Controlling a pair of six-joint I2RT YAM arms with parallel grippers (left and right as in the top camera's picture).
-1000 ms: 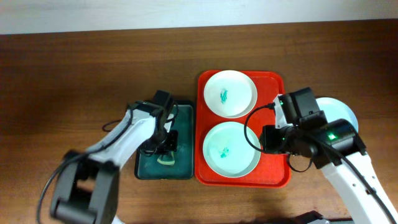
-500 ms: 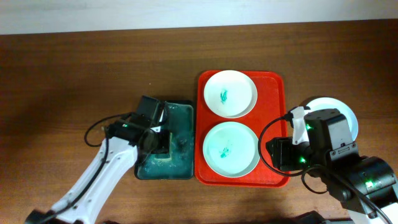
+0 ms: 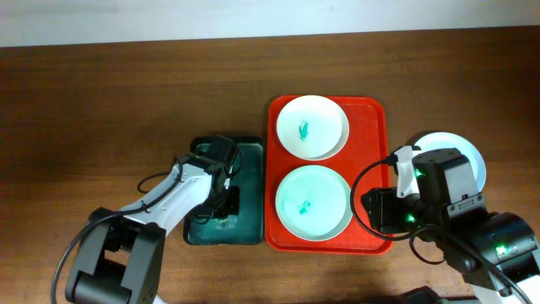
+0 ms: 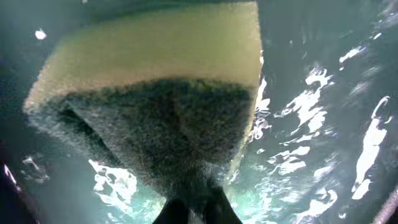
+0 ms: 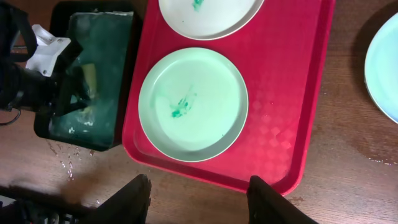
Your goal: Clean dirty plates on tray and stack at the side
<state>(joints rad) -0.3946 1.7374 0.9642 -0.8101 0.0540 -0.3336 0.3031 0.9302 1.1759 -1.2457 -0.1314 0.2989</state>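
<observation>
**Left gripper clamped on sponge in the wash tray; two smeared plates on the red tray**

Your left gripper [image 3: 222,201] is down inside the smaller dark green tray [image 3: 251,230], which sits on the brown wooden table [image 3: 126,101] just beside the left edge of the bright red rectangular plastic tray [image 3: 372,127]. In the left wrist view, its fingertips are pinched together on the lower edge of a yellow sponge [image 4: 155,81] with a dark scouring face. Wet glints show on the tray floor around the sponge.

Your right gripper [image 5: 202,199] hovers above the right edge of the red tray. Its two fingers [image 5: 137,199] stand apart with nothing between them.

On the red tray you have two plates, one behind the other. The round shallow white plate [image 3: 312,127] lies at the far end. The round shallow pale green plate [image 3: 314,201] lies at the near end, and their rims almost meet. Each carries a small teal smear [image 5: 180,107] near its middle.

The round pale blue plate [image 3: 456,143] lies off the red tray, on the table to its right. Your right arm covers part of it from overhead, and in the right wrist view only its left portion shows at the frame edge.
</observation>
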